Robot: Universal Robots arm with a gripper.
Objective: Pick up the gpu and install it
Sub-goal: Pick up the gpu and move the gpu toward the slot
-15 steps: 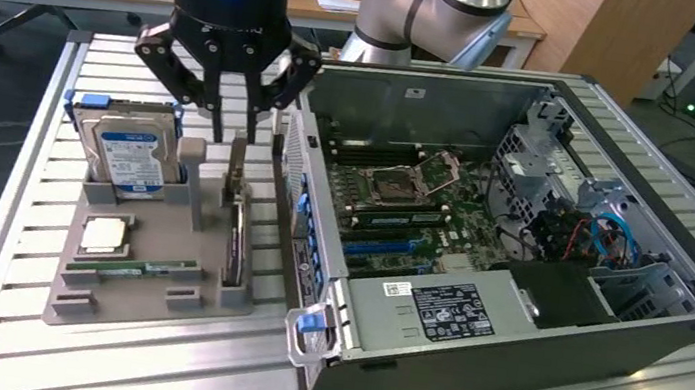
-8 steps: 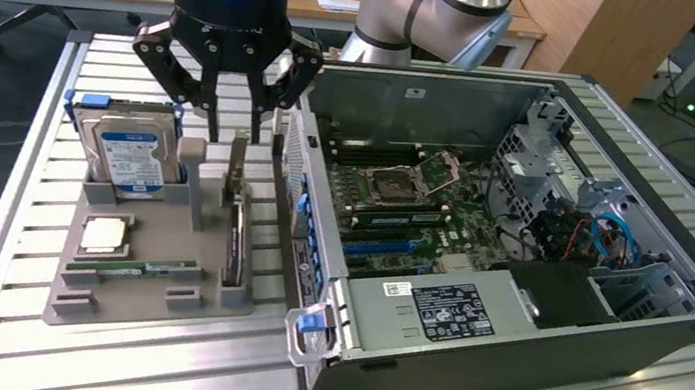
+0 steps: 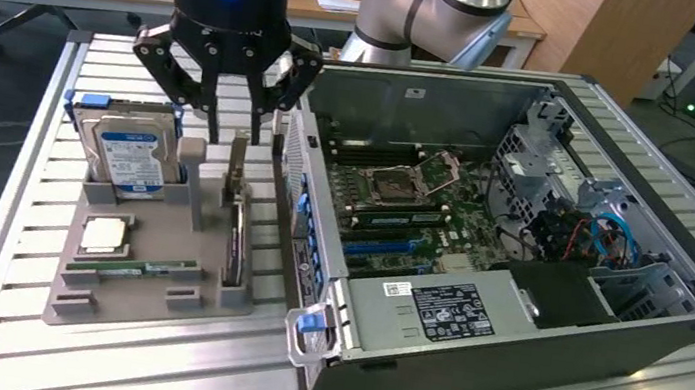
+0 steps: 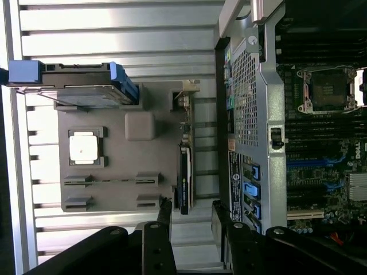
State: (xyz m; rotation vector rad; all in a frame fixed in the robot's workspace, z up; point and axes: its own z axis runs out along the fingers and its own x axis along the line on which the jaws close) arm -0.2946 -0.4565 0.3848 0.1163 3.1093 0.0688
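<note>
The slatted metal tabletop (image 3: 7,332) carries an open computer case (image 3: 653,326) on the exterior view's right and a grey parts tray (image 3: 146,295) just beside it on the left. The black end effector (image 3: 236,125) hangs above the far end of the tray, its fingers (image 4: 165,215) parted about halfway and holding nothing. A hard drive (image 3: 131,156) stands upright at the tray's far left corner. The gpu (image 3: 234,241) stands on edge in the tray slot nearest the case; in the wrist view its line (image 4: 184,172) runs between the spread fingers. A processor chip (image 3: 104,237) lies flat and a memory stick (image 3: 133,269) stands on edge nearer the front.
</note>
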